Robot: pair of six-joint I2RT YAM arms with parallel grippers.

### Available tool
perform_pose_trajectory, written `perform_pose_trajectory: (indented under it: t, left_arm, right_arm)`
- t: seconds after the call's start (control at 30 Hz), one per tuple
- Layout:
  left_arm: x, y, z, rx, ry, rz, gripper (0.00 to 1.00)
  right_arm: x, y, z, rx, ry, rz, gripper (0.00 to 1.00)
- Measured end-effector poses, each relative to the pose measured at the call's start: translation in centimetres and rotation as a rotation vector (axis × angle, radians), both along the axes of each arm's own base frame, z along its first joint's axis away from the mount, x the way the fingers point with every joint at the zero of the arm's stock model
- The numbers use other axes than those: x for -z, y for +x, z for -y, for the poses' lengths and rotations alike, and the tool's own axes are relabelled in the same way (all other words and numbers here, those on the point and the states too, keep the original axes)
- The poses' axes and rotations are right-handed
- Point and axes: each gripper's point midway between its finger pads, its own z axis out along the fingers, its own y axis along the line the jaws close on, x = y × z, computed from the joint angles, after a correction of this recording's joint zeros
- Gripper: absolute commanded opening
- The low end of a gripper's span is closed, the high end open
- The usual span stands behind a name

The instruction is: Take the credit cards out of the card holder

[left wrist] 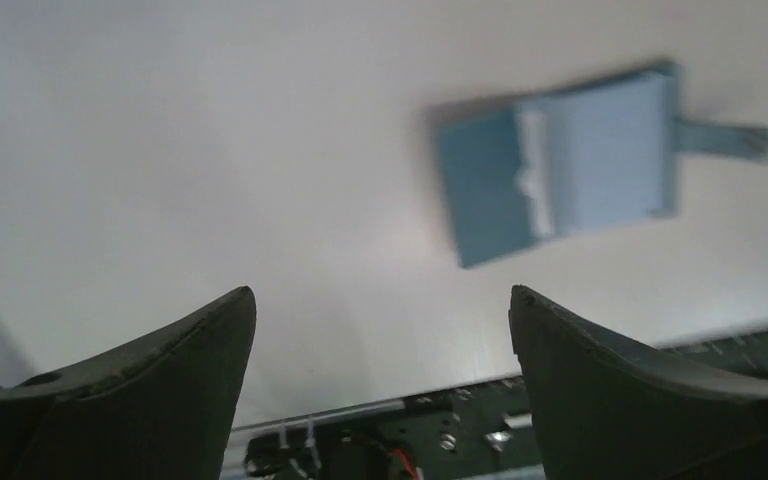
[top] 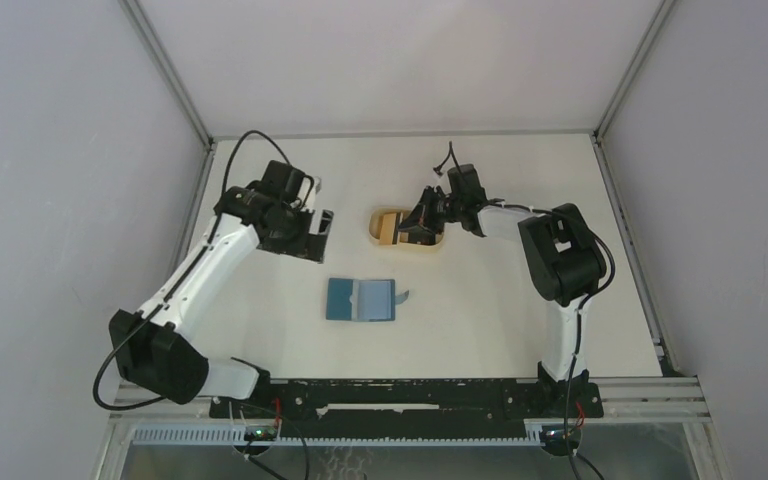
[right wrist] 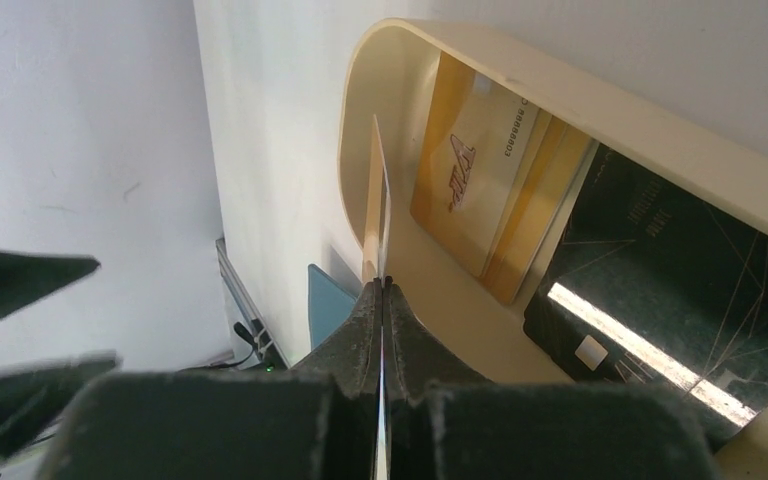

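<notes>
Two fingers of the right gripper (right wrist: 382,292) are pressed together on a thin pale card (right wrist: 377,205). The card is held upright and edge-on at the centre of the right wrist view, over the rounded left end of the beige oval tray (right wrist: 560,75). Inside the tray a gold card (right wrist: 475,190) lies at upper centre, with a dark card (right wrist: 660,290) just beside it at the right. The left gripper (left wrist: 380,330) has its fingers spread wide, and white table (left wrist: 210,150) and the dark rail at its edge show between them. The teal card holder (left wrist: 560,160) is blurred at the upper right of that view, lying open with its snap tab pointing right. In the top view the card holder (top: 362,299) lies open and flat at mid-frame, below the tray (top: 375,228) and apart from both grippers.
</notes>
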Motion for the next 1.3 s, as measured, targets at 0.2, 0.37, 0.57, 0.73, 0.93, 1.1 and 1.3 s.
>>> perform_pose_trajectory:
  t: [0.2,0.37,0.57,0.73,0.93,1.1,1.3]
  left_arm:
    - [-7.8,-2.3,12.4,0.432,-0.719,0.278,1.0]
    - [-19.0,-5.3,16.7,0.663,-1.339,0.556,1.0]
    - [-18.7,-1.3,16.9,0.528,-1.499,0.466,1.0]
    - [-15.1,3.2,15.4,0.18,-1.168,0.501,1.0]
    - [-13.5,4.4,8.6,-0.112,-0.777,0.648,1.0]
    - [-7.5,2.8,0.7,-0.445,-0.484,0.683,1.0]
    - [-1.2,0.1,-4.1,-0.811,-0.51,0.657,1.0]
  right_arm:
    - [-0.6,0.7,-0.1,0.004,0.005,0.015,0.0]
    - [-0.5,1.3,0.0,0.012,0.002,0.015,0.0]
    - [0.5,1.9,0.3,0.035,-0.016,0.002,0.0]
    - [1.1,2.5,0.2,0.048,-0.032,-0.019,0.0]
    - [1.3,3.6,-0.3,0.046,-0.037,-0.029,0.36]
    - [1.7,3.7,-0.5,0.043,-0.061,-0.041,0.86]
    - [1.3,3.8,-0.6,0.033,-0.074,-0.027,1.0]
